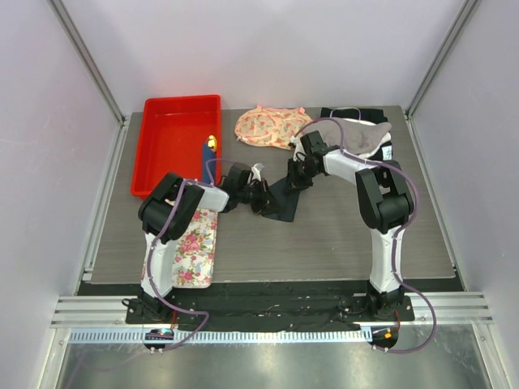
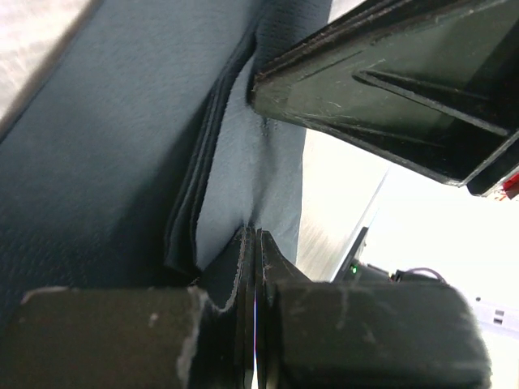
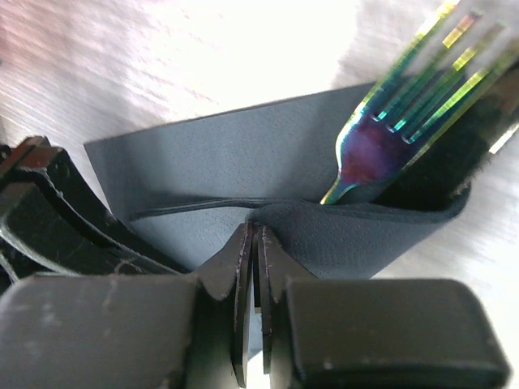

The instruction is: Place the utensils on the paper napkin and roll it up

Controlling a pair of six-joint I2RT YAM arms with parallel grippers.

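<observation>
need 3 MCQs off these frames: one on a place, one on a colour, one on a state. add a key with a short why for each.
1. Where on the table does the red tray sit?
A. far left
B. near right
C. middle of the near edge

2. What colour is the napkin?
A. white
B. dark navy
C. yellow

3. What state is the right claw in?
A. wide open
B. shut on the napkin
C. out of view

Key:
1 A: the top view shows it at the far-left corner.
2 B: both wrist views show a dark navy sheet.
3 B: the right wrist view shows its jaws pressed together on a fold of the napkin.
</observation>
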